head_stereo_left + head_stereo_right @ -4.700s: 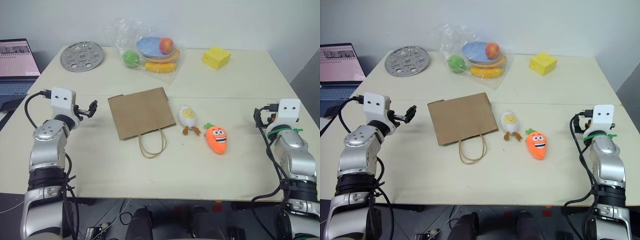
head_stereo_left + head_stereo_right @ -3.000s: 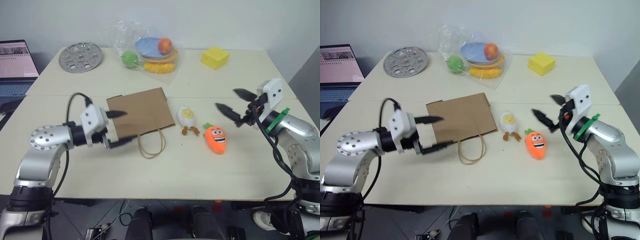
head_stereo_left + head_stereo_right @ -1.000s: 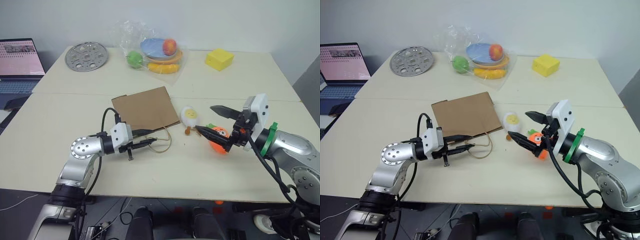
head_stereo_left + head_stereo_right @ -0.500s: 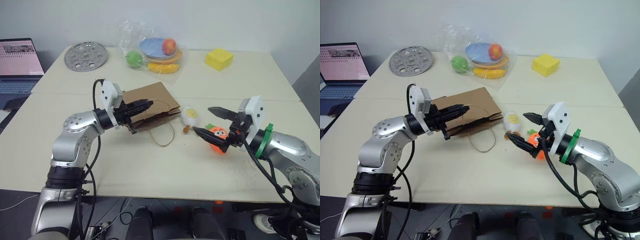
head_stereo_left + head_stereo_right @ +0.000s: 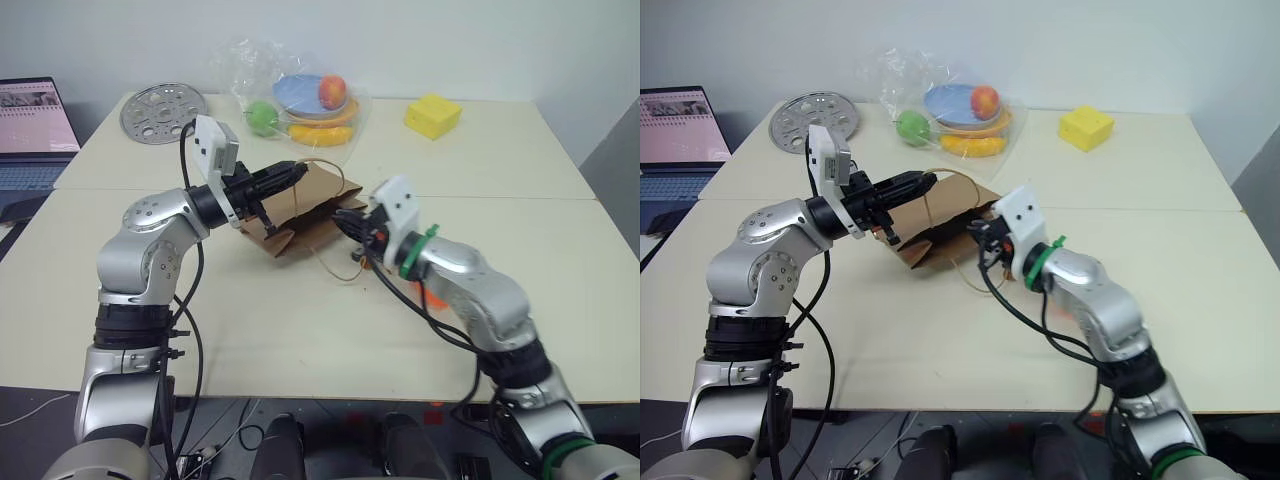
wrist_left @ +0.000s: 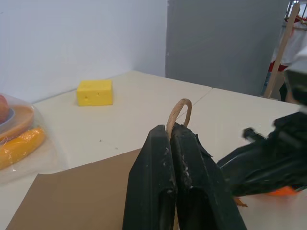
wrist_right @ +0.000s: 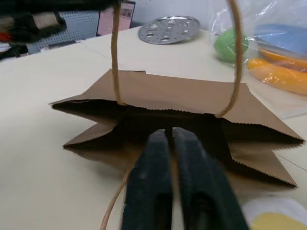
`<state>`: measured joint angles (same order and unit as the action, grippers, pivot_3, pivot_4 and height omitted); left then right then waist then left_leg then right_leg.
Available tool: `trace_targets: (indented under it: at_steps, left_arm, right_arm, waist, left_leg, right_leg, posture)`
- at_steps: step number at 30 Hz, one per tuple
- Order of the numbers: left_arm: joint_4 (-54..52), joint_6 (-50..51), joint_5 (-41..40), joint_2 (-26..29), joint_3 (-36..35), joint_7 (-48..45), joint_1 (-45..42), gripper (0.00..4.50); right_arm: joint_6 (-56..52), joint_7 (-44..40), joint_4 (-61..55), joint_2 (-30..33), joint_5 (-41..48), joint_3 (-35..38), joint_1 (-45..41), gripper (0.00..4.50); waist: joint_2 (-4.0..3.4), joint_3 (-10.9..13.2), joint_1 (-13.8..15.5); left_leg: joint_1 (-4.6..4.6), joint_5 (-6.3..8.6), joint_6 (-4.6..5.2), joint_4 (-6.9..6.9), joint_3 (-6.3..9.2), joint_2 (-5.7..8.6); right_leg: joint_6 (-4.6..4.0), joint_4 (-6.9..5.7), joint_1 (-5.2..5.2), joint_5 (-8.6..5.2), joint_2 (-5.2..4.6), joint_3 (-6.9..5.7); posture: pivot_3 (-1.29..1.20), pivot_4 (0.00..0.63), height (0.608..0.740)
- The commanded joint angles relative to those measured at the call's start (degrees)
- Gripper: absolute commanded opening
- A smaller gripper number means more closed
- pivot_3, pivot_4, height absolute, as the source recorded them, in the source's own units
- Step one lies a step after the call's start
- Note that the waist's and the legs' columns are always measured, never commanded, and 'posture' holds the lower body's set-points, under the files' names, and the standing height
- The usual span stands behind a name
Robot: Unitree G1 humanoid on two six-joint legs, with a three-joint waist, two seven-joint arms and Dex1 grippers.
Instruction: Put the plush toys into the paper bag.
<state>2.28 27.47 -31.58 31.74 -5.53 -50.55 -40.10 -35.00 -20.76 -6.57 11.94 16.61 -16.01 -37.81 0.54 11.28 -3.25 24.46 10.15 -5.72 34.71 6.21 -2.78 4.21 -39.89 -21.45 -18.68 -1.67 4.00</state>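
Observation:
The brown paper bag [image 5: 300, 215] lies mid-table with its mouth propped open toward me. My left gripper [image 5: 298, 173] is shut on the bag's upper loop handle [image 6: 178, 111] and holds it raised. My right gripper [image 5: 345, 222] is shut at the bag's lower lip, and the lower handle's cord [image 7: 115, 208] runs out from between its fingers. The egg plush toy [image 7: 268, 216] lies just beside that gripper. A patch of the orange carrot plush toy [image 5: 436, 297] shows on the table under my right forearm.
At the back of the table stand a yellow block [image 5: 433, 115], a clear plastic bag of fruit and plates [image 5: 305, 105] and a perforated metal disc [image 5: 163, 112]. A laptop [image 5: 30, 120] sits off the table's far left.
My right arm has swung left from the carrot to the bag's mouth and its jaws have shut. The left gripper has lifted the upper handle a little higher, and the bag's mouth gapes wider.

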Motion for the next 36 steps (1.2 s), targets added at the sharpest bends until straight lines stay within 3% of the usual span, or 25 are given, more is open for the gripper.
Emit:
trace_targets:
  at_steps: [1,5,9,14,22,31,36]
  left_arm:
    - [-3.26,0.57,-1.45,0.5,-1.76,0.2,-0.6,0.0]
    - [-3.8,0.99,-1.32,0.5,-2.13,0.26,-0.36,0.0]
    - [-6.33,3.5,-3.48,2.85,-4.44,-0.43,0.96,0.0]
    - [-5.33,7.42,-6.69,6.42,-7.8,-0.38,-0.86,0.0]
    - [9.14,7.05,-7.29,12.94,-15.47,0.17,-9.03,0.0]
    - [14.48,6.23,-9.29,9.94,-18.41,4.16,-17.11,0.0]
    - [10.45,7.7,-9.4,8.94,-15.85,1.58,-13.89,0.0]
  right_arm:
    - [4.52,0.31,5.63,-3.25,-3.31,-0.46,-3.72,0.03]
    - [6.71,-1.16,9.81,-5.47,-5.4,-0.72,-5.11,0.03]
    - [11.72,-0.44,24.24,-12.86,-7.72,-1.26,-8.81,0.03]
    - [18.97,4.91,36.74,-17.09,-9.79,3.35,-9.01,0.03]
    - [15.91,2.33,33.44,-18.28,-11.96,0.71,-4.17,0.03]
    - [12.77,1.26,32.35,-17.83,-15.12,-1.07,-2.38,0.03]
    - [11.87,1.36,31.25,-17.54,-15.52,-0.29,-2.11,0.03]
  waist:
    - [0.0,0.0,0.0]
    - [0.0,0.0,0.08]
    - [0.0,0.0,-0.52]
    - [0.0,0.0,-0.8]
    - [0.04,0.02,-0.72]
    - [0.05,0.01,-0.49]
    - [0.06,0.0,-0.6]
  left_leg:
    - [0.0,0.0,0.0,0.0,0.0,0.0]
    - [0.0,0.0,0.0,-0.02,0.01,0.0]
    - [-0.02,0.0,0.0,-0.05,-0.01,0.0]
    - [-0.01,0.0,0.0,-0.11,0.02,-0.02]
    - [-0.02,0.0,0.0,-0.19,0.04,-0.01]
    - [-0.01,-0.01,-0.01,-0.23,0.06,-0.01]
    - [-0.01,-0.01,-0.02,-0.23,0.05,-0.01]
  right_leg:
    - [0.0,-0.01,0.0,0.0,0.0,0.0]
    - [0.0,-0.01,0.0,0.0,0.0,-0.02]
    - [-0.01,-0.07,-0.04,0.01,0.0,0.01]
    - [-0.01,-0.08,-0.09,0.01,0.02,-0.02]
    - [-0.01,-0.08,-0.1,0.0,0.01,-0.06]
    - [-0.01,-0.07,-0.12,0.0,0.0,-0.07]
    - [-0.01,-0.08,-0.12,0.0,0.0,-0.07]
  posture:
    - [0.0,0.15,0.74]
    - [0.0,0.15,0.74]
    - [0.0,0.15,0.74]
    - [0.0,0.15,0.74]
    - [0.0,0.15,0.74]
    - [0.0,0.15,0.74]
    - [0.0,0.15,0.74]
